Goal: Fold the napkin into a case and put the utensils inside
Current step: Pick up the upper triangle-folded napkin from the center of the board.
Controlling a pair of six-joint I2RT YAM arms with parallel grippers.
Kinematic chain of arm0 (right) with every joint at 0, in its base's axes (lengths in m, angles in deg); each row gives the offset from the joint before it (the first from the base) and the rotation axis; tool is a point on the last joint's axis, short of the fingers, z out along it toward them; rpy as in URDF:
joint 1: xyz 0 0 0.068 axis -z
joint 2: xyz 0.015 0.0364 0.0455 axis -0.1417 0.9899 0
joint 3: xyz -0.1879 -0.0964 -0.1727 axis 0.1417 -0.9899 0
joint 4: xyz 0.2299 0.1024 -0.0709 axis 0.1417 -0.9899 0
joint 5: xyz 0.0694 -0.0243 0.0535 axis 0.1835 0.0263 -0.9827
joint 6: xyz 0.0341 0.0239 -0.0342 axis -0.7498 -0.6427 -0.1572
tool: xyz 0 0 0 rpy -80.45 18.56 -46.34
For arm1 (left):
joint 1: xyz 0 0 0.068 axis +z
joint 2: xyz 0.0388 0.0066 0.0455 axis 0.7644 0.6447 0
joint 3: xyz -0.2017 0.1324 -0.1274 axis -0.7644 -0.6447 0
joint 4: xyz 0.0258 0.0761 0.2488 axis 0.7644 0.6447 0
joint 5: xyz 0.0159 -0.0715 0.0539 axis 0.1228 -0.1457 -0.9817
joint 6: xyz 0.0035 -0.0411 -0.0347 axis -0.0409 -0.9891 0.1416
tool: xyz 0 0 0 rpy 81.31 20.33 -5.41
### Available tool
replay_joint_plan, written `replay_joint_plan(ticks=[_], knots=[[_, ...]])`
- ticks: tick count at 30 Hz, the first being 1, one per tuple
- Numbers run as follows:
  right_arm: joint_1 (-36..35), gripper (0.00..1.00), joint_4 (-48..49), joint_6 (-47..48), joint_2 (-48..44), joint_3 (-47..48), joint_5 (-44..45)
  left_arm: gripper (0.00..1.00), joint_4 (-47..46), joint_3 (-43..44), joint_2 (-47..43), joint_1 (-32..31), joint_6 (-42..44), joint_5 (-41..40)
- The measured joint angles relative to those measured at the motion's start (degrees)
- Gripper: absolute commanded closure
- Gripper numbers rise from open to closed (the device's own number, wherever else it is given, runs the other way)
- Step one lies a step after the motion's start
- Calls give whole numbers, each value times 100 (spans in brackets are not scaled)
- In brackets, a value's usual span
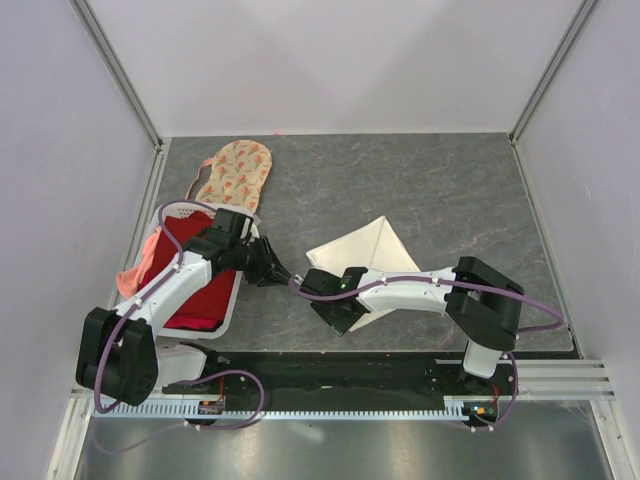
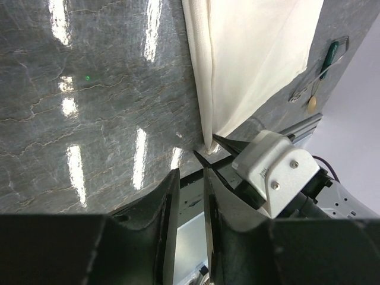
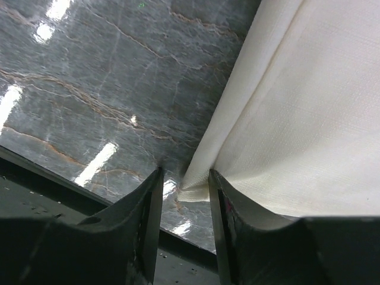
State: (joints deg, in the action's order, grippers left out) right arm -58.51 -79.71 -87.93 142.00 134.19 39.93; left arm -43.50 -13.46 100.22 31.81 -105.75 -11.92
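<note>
Glossy grey marbled table (image 1: 450, 190), pale walls (image 1: 330, 60); left gripper (image 2: 191, 173) apart, right gripper (image 3: 185, 173) apart around napkin (image 3: 297, 119) corner.

The napkin (image 1: 375, 245) is plain cream-white, the table (image 1: 450, 190) veined grey, with a peach floral cloth (image 1: 235, 175) and a red cloth (image 1: 200, 295).

a dark grey, stone-veined tabletop (image 1: 450, 190) shines with streaks of reflected light. at its left side stands a white basket (image 1: 228, 318) with slotted walls, and a red cloth (image 1: 200, 300) lies inside it. a peach floral-print cloth (image 1: 237, 175) is draped over the basket's far rim and onto the tabletop beyond. something coral-pink, probably another cloth (image 1: 130, 280), hangs over the basket's left rim. pale walls (image 1: 330, 60) with metal corner posts (image 1: 120, 75) close in three sides. along the near edge runs a black strip (image 1: 350, 370), then a white slotted rail (image 1: 330, 410).
</note>
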Motion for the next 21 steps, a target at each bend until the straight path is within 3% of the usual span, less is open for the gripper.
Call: replay_joint_plan(ticks=[8, 11, 21], knots=[[-24, 69, 188, 22, -46, -144, 101, 71, 0, 0, 13, 63, 2, 11], [-33, 60, 197, 26, -55, -151, 160, 72, 0, -2, 15, 74, 2, 13], [-37, 46, -402, -39, -201, 455, 136, 73, -2, -31, 103, 122, 2, 42]])
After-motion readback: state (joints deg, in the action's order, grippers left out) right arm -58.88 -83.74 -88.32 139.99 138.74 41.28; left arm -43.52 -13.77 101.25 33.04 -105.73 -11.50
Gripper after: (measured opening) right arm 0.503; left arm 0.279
